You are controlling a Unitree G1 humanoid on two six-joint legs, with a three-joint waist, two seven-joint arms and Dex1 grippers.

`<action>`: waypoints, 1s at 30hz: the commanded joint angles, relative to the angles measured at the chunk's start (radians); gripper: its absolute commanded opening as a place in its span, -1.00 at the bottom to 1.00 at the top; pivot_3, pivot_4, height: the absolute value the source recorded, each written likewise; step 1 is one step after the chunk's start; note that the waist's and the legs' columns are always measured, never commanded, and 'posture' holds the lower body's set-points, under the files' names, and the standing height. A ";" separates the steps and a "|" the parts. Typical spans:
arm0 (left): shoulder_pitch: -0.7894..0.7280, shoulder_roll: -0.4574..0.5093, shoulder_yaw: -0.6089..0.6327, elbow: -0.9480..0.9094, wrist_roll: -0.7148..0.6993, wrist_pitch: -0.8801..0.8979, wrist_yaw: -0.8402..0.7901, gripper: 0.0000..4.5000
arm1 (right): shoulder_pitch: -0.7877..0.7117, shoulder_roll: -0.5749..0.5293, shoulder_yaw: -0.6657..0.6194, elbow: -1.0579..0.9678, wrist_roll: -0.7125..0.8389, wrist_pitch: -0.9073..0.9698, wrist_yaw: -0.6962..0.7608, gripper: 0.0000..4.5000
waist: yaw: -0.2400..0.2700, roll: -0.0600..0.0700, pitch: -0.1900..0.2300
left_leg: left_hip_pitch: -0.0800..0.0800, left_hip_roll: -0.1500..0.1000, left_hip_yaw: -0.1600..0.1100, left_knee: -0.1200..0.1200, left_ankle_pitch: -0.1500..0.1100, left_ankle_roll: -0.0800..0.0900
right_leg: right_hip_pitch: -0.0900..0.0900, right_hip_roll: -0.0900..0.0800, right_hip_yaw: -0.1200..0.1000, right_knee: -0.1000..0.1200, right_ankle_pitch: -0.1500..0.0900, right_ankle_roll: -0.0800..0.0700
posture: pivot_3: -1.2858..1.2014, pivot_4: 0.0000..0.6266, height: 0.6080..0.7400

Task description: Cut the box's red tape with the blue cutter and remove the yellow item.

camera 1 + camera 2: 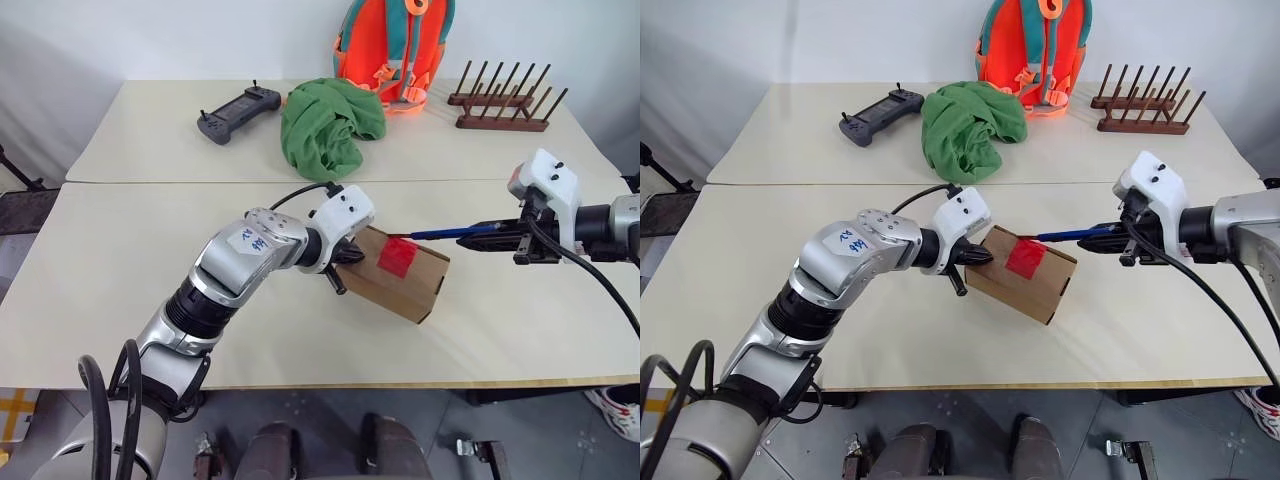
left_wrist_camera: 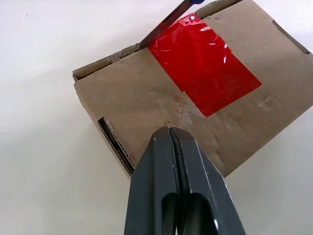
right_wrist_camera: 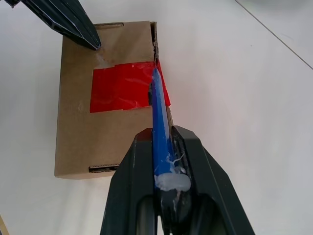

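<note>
On the far table, a dark controller (image 1: 239, 111) lies at the left, a green cloth (image 1: 328, 125) beside it, then an orange backpack (image 1: 395, 45) and a wooden rack (image 1: 503, 103).

On the near table (image 1: 120, 260), the left gripper (image 2: 170, 134) has its 2 fingers pressed together with nothing between them, and their tips bear down on the top of the box (image 1: 405, 272), near its left end, pinning it. The box sits mid-table, skewed, with the tape (image 1: 398, 259) across its top and running over the far edge.

To the right, the right gripper (image 3: 163, 142) pinches the cutter (image 1: 452, 233), which points left toward the box. The dark tip meets the tape at the far top edge, where the flap seam ends.

The cutting step looks to be in hand: blade at the tape, tape apparently still whole, flaps closed, and the yellow item hidden inside.

Next, the blade likely needs drawing along the seam through the tape, kept shallow, while the left gripper holds the box from sliding. Then the flaps can be lifted.
</note>
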 commanded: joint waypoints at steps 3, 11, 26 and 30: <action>0.022 0.007 -0.007 -0.002 0.017 0.031 0.016 -0.99 | -0.020 0.025 0.006 0.001 -0.013 0.008 -0.018 -0.93 | -0.001 0.000 0.000 | 0.000 0.000 0.000 0.000 0.000 0.000 | 0.000 0.000 0.000 0.000 0.000 0.000 | 0.03 -0.52 1.00; 0.024 0.003 -0.002 -0.005 0.017 0.036 0.023 -0.99 | -0.008 0.009 0.016 0.008 -0.020 0.006 -0.001 -0.93 | -0.001 0.000 0.000 | 0.000 0.000 0.000 0.000 0.000 0.000 | 0.000 0.000 0.000 0.000 0.000 0.000 | 0.03 -0.52 1.00; 0.033 0.002 0.001 -0.021 0.013 0.043 0.029 -0.99 | 0.033 -0.083 0.011 0.026 -0.054 -0.016 0.073 -0.93 | 0.001 0.000 0.000 | 0.000 0.000 0.000 0.000 0.000 0.000 | 0.000 0.000 0.000 0.000 0.000 0.000 | 0.03 -0.52 1.00; 0.030 0.002 0.001 -0.011 0.015 0.038 0.029 -0.99 | 0.015 -0.092 0.018 0.038 -0.063 -0.021 0.087 -0.93 | 0.000 0.000 0.000 | 0.000 0.000 0.000 0.000 0.000 0.000 | 0.000 0.000 0.000 0.000 0.000 0.000 | 0.03 -0.52 1.00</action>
